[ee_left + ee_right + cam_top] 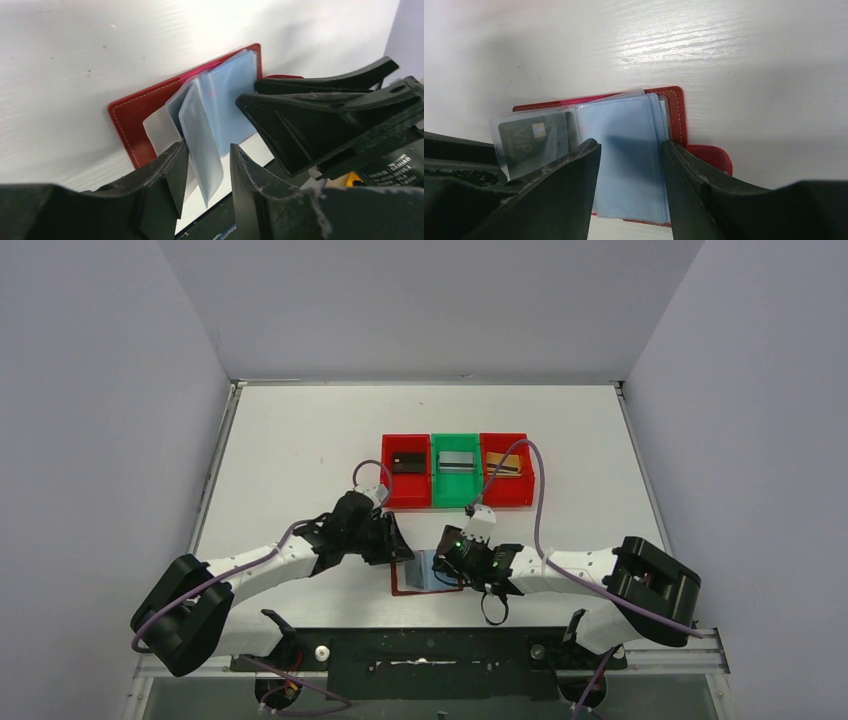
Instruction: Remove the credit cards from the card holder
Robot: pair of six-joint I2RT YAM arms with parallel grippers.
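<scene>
Card holder [425, 573] lies open on the white surface [300, 440], close to the middle of its near edge, red cover down and clear sleeves fanned upward between two robot arms. The left tool [207, 155] stands spread astride one upright sleeve [200, 145], neither finger visibly pressing it. The right tool [631, 150] hangs spread over the bluish pages on the clasp side. A black VIP card [531, 137] sits in a sleeve on the opposite page, not yet drawn out.

To do this step well, one tool would likely pin the cover flat while the other pinches only the card's edge at the pocket mouth and draws it straight out. Catching the soft plastic too would probably lift the whole booklet.

Toward the middle of the surface, three bins sit touching in a row. The left red bin [390, 498] holds a black card [407, 460], the green bin [457, 502] a silver-grey card [458, 461], and the right red bin [510, 498] a gold-tan card [503, 468] partly crossed by a cable.
</scene>
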